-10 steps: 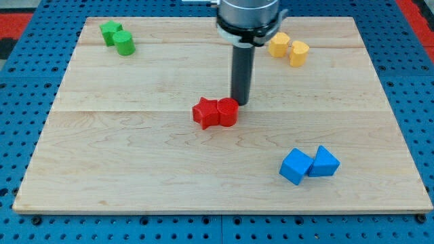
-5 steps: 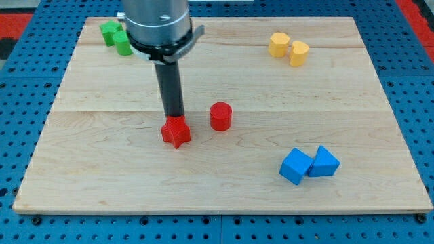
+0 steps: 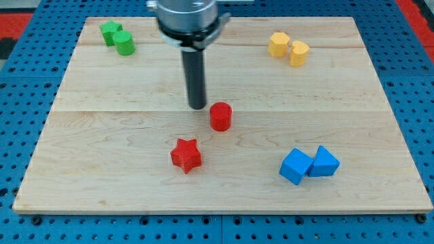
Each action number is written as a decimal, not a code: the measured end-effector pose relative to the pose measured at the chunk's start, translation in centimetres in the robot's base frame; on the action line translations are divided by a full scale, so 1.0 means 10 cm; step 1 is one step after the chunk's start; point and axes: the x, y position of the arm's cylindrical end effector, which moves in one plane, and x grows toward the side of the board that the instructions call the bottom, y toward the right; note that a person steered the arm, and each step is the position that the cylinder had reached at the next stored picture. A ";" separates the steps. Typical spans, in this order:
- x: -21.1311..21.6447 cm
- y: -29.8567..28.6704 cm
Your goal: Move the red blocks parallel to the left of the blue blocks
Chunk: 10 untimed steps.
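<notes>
Two red blocks on wooden counter (image 3: 102, 149), apart from each other: red cylinder (image 3: 220, 116) near centre, red star (image 3: 186, 155) toward view's bottom-left of it. My tip (image 3: 197, 106) just beside cylinder, at its upper left. No pincer on rod. Blue cube (image 3: 296, 166) and blue wedge-like block (image 3: 324, 162) touching, bottom right. Two green blocks (image 3: 117, 38) top left; two yellow blocks (image 3: 288, 48) top right.

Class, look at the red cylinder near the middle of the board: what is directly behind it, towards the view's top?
Just behind the red cylinder, slightly to the view's left, my tip rests on the wooden board, apart from it. The rod covers a strip of board; nothing else shows there.
</notes>
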 end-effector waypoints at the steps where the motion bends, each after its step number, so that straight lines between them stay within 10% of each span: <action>1: 0.00 0.27; 3: 0.02 0.94; 7: 0.41 -0.39; 10: 0.06 -0.10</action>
